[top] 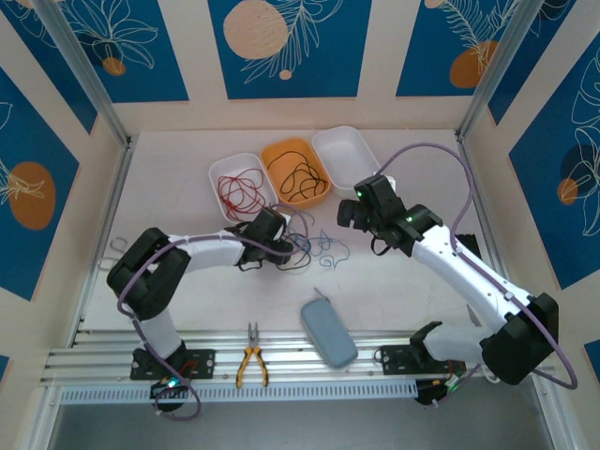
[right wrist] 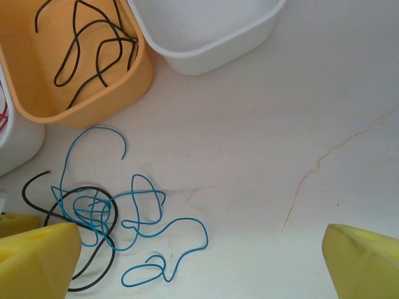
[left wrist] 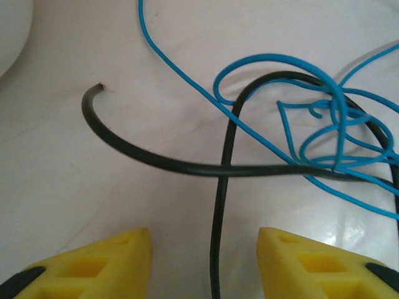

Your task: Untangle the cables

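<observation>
A tangle of light blue cable (top: 323,246) and black cable (top: 298,253) lies on the table in front of the trays. My left gripper (top: 287,246) is down at the tangle's left side. In the left wrist view its yellow fingertips (left wrist: 106,265) stand apart on either side of a black cable (left wrist: 218,249), with a gap on both sides. That cable crosses another black strand and the blue loops (left wrist: 324,118). My right gripper (top: 360,223) hovers to the right of the tangle. It is wide open (right wrist: 199,265) over bare table, with the blue cable (right wrist: 146,221) to its left.
Three trays stand at the back: a white one (top: 217,178) with red cables, an orange one (top: 323,169) with a black cable (right wrist: 93,43), and another white one (top: 370,150). Pliers (top: 251,361) and a grey-blue case (top: 328,333) lie near the front rail.
</observation>
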### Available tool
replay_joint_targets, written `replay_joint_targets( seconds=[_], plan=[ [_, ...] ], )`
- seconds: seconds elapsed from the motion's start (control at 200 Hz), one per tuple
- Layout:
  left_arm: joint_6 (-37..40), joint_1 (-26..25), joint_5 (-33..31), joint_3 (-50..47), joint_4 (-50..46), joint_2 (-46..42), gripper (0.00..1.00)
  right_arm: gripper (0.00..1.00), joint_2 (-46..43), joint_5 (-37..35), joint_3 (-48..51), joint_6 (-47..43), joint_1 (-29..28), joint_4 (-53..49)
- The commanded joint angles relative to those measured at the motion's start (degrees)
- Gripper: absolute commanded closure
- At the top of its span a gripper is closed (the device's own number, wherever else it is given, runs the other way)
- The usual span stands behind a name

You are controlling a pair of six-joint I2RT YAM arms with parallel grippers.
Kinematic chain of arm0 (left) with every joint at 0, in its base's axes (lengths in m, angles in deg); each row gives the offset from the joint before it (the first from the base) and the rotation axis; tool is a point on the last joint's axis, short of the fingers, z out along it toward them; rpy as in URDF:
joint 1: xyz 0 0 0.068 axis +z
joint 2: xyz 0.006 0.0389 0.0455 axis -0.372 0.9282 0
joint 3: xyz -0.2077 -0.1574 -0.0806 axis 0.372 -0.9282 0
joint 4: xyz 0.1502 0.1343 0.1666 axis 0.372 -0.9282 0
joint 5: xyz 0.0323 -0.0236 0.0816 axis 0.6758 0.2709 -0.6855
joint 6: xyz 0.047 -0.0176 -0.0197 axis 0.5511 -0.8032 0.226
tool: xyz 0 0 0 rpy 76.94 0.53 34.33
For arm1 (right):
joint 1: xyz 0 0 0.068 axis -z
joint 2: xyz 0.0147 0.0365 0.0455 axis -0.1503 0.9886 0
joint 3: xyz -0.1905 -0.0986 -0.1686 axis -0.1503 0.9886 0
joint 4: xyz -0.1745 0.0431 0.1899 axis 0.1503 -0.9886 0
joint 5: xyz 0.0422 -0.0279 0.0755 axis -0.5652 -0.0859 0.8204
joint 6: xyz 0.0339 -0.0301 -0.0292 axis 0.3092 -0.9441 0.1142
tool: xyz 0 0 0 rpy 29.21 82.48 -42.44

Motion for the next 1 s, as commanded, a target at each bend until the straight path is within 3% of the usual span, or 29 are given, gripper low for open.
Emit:
replay_joint_targets(
  seconds=[0.0, 0.225, 0.315, 0.695, 0.995],
  plan=[
    [1.6, -0.23, -1.67, 2.02, -0.29, 1.92, 0.61, 0.01, -1.31, -0.99, 1.33, 1.34, 0.31, 1.71],
    [1.55, -0.33, 1.1, 1.19, 1.5, 1.07, 0.92, 0.01, 0.53, 2.57, 3.48, 2.55, 0.47, 2.76],
    [1.84, -0.49, 1.45, 0.08, 1.74, -1.7, 1.0, 0.01, 2.54, 4.97, 4.34, 3.01, 0.5, 3.34],
    [2.81, -1.21, 3.49, -3.72, 3.06, -12.15, 1.0, 0.01, 14.29, 20.48, 4.21, -0.09, -1.6, 11.01],
    [3.25, -1.9, 6.48, -3.61, 4.51, -15.0, 1.0, 0.01, 25.14, 21.85, 0.5, 0.62, -2.06, 11.31]
  ],
)
